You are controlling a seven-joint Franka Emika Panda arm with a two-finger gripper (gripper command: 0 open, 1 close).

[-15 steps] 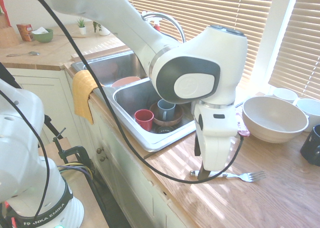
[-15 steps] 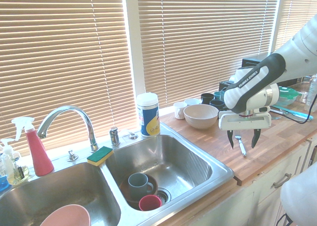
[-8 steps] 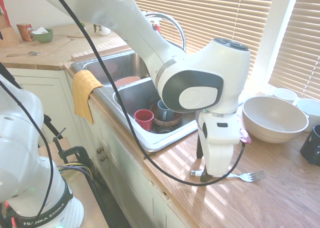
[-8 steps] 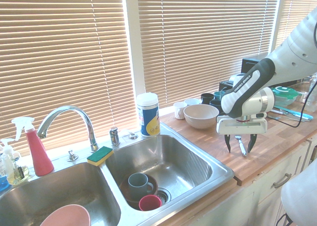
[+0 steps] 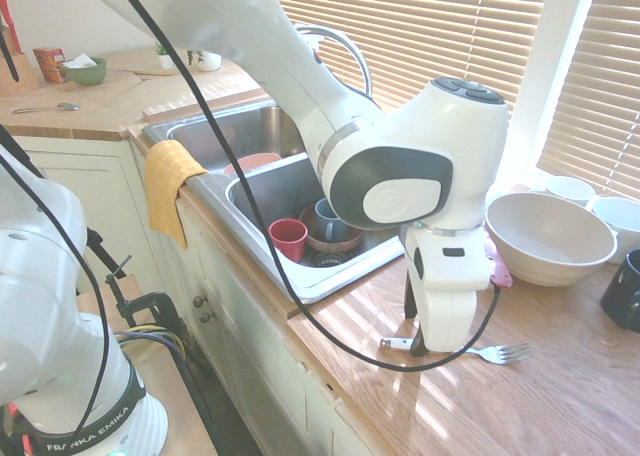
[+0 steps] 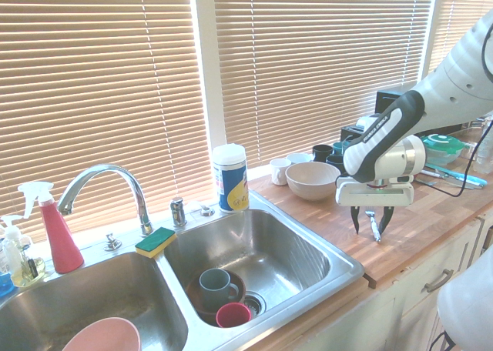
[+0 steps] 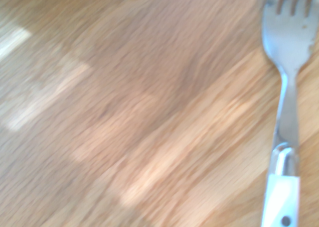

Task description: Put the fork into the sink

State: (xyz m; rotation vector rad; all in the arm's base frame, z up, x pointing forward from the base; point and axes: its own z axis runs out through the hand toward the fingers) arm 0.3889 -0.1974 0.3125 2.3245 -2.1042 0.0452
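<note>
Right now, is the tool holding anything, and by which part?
Nothing held. The tool is open, fingers straddling the fork, which lies flat on the wooden counter.

I see the fork [image 5: 490,353] flat on the countertop [image 5: 560,376], beside the sink [image 6: 308,247]. My gripper [image 6: 371,226] straddles its handle. Bowl [image 5: 548,238] sits behind.

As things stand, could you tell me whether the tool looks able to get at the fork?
Probably yes: the tool hangs open just over the fork, which lies flat on bare countertop with nothing beside its handle.
</note>
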